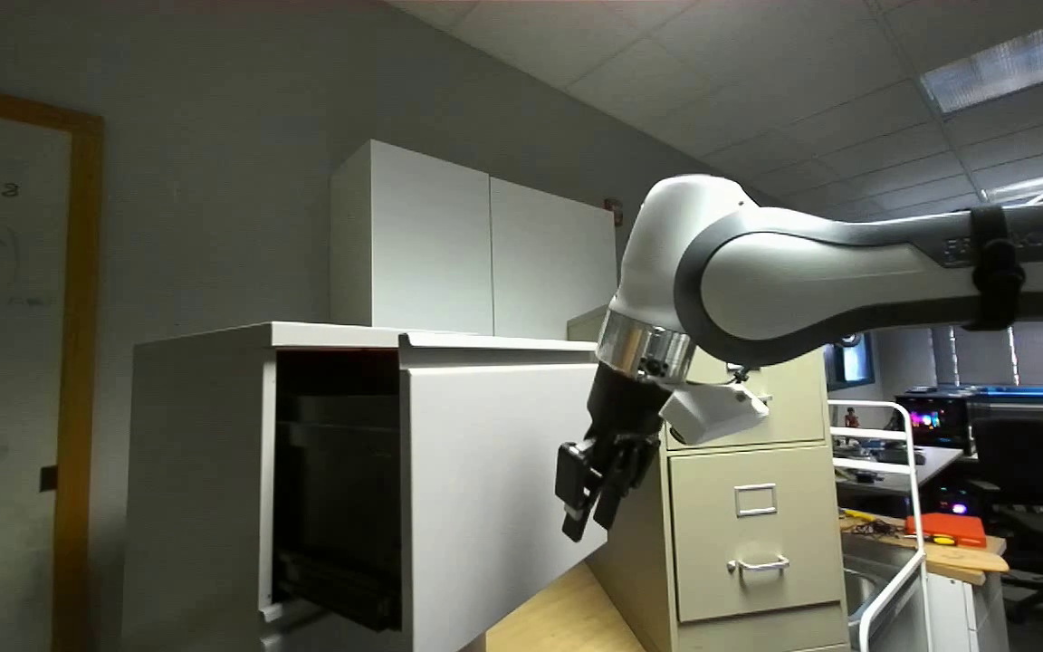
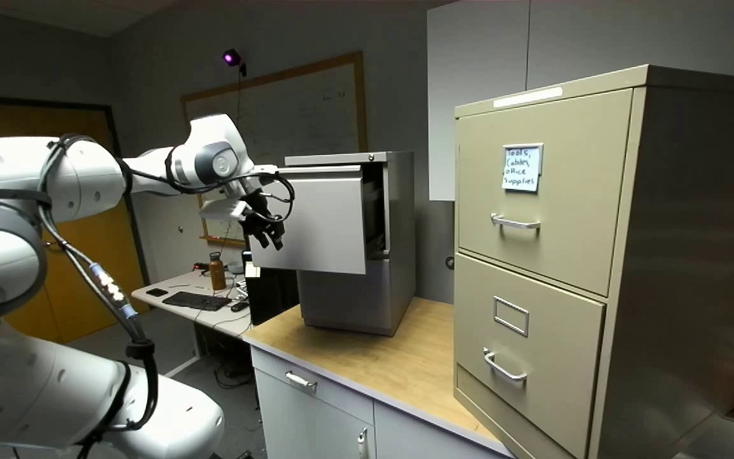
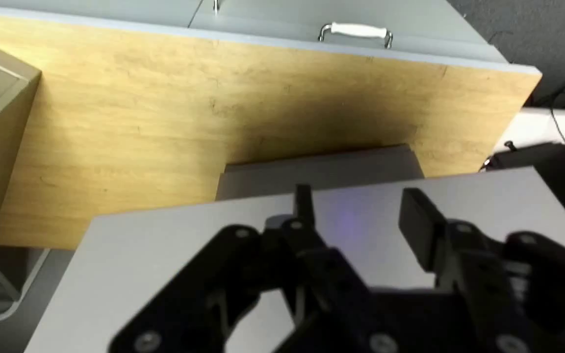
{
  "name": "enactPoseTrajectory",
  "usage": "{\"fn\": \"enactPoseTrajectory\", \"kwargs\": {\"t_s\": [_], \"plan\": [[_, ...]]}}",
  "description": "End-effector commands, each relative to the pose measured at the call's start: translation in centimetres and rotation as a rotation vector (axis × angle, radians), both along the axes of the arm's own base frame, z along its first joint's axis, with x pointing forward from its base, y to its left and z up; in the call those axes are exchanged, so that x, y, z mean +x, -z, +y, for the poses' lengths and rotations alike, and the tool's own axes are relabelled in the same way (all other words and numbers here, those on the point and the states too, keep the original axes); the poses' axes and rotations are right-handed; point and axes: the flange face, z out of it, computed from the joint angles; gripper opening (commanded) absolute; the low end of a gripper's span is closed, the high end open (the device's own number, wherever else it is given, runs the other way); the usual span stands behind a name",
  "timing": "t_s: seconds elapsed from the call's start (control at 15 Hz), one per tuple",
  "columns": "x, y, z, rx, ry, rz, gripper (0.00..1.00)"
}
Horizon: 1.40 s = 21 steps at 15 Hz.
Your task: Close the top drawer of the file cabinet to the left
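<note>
The file cabinet [image 1: 196, 471] is white-grey and stands on a wooden counter; it also shows in an exterior view [image 2: 346, 299]. Its top drawer [image 1: 494, 480] is pulled well out, with its dark inside showing at the side. The drawer's flat pale front also shows in an exterior view [image 2: 325, 223] and in the wrist view [image 3: 155, 255]. My black gripper [image 1: 588, 525] is in front of the drawer front, fingers pointing down; it also shows in an exterior view [image 2: 272, 245]. In the wrist view the gripper [image 3: 358, 196] is open, with nothing between its fingers. Whether it touches the front, I cannot tell.
A beige cabinet [image 2: 545, 274] with handled drawers stands on the other side of the wooden counter [image 2: 360, 350]. White wall cupboards [image 1: 431, 240] hang behind. A desk [image 2: 179, 280] with a keyboard and an orange-brown bottle [image 2: 216, 273] stands beyond the file cabinet.
</note>
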Motion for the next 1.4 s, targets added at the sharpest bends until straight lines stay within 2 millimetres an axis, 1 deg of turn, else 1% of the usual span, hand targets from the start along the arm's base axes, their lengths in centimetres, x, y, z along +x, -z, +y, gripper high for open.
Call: {"fn": "enactPoseTrajectory", "kwargs": {"t_s": [0.0, 0.13, 0.2, 0.27, 0.53, 0.6, 0.8, 1.13, 1.33], "plan": [[0.3, -3.9, 0.7, -0.005, 0.007, -0.142, 0.20], [1.0, -5.6, 0.9, 0.010, 0.002, -0.227, 0.05], [1.5, -6.3, 1.0, 0.020, -0.001, -0.264, 0.01], [1.9, -6.8, 1.0, 0.028, -0.005, -0.296, 0.00], [4.8, -8.2, 1.7, 0.059, -0.032, -0.375, 0.00], [5.8, -8.3, 2.0, 0.065, -0.040, -0.379, 0.00], [8.1, -8.6, 2.9, 0.073, -0.059, -0.368, 0.00], [13.3, -9.0, 4.9, 0.068, -0.087, -0.341, 0.00], [16.7, -9.4, 5.8, 0.059, -0.100, -0.335, 0.00]]}}
